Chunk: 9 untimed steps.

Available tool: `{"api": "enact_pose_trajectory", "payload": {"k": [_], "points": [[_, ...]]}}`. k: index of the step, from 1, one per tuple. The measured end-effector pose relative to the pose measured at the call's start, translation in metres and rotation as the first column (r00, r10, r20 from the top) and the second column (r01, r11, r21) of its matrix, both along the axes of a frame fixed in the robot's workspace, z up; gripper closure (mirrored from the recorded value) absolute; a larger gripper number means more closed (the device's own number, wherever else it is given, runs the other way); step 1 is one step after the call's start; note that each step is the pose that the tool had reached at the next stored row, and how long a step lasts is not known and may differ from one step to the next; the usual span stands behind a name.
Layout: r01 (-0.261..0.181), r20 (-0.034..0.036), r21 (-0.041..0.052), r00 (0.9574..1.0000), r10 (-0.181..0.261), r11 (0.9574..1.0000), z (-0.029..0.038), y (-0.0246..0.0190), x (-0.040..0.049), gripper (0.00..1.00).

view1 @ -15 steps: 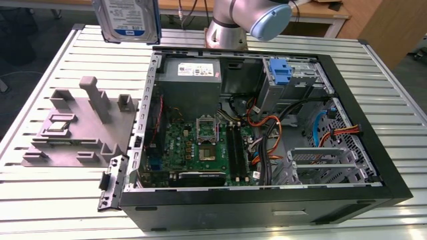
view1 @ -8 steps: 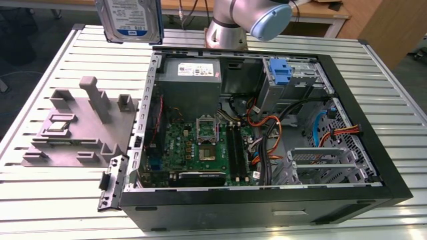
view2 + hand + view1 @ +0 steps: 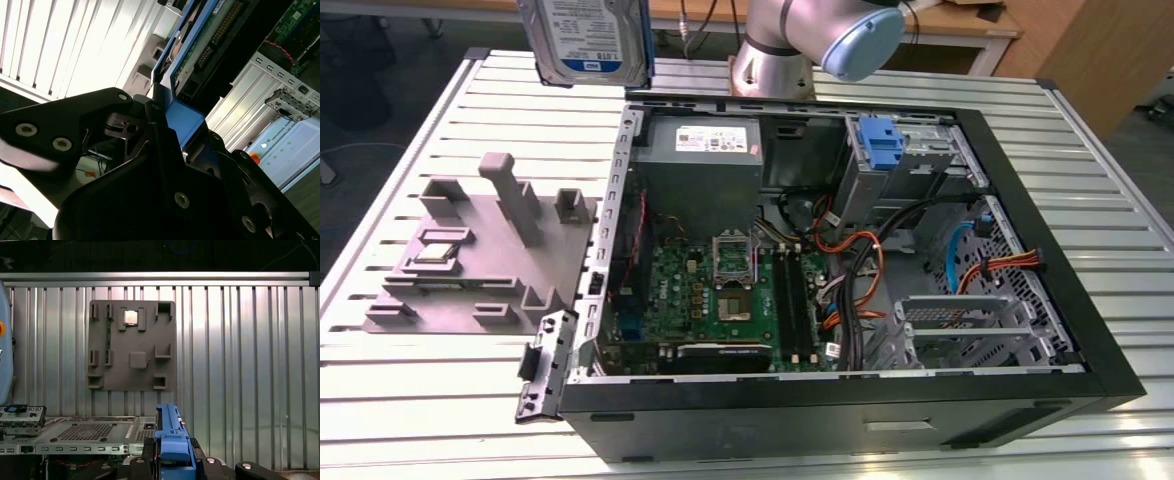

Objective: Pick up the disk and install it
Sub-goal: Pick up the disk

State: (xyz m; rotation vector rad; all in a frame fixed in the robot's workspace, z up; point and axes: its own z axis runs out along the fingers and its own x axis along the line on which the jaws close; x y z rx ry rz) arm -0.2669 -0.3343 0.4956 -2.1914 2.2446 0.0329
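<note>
The disk (image 3: 587,40), silver-grey with a white-and-blue label and a blue carrier bracket, hangs upright high above the table beyond the case's far left corner in the exterior view. In both wrist views my gripper (image 3: 172,460) is shut on the bracket's blue edge (image 3: 170,432), black fingers (image 3: 150,115) pressed on either side. The second wrist view shows the disk's green circuit-board underside (image 3: 215,30) running away from the gripper (image 3: 170,125). The disk is well above the grey holder (image 3: 480,260) and apart from it.
The open computer case (image 3: 1067,300) lies on the slatted table (image 3: 427,100), with a motherboard (image 3: 720,290), orange cables, a metal drive cage (image 3: 961,320) and a blue-handled caddy (image 3: 881,140). The grey holder (image 3: 132,345) carries a small silver chip (image 3: 131,317). The arm's base (image 3: 774,50) stands behind the case.
</note>
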Motion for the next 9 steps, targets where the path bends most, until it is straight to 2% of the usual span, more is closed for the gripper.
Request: {"api": "enact_pose_trajectory", "payload": {"k": [1,9], "points": [[0.0,0.0,0.0,1.0,0.0,1.0,-0.0001,-0.0005,0.0113,0.63],[0.0,0.0,0.0,1.0,0.0,1.0,-0.0001,-0.0007,0.014,0.63]]}}
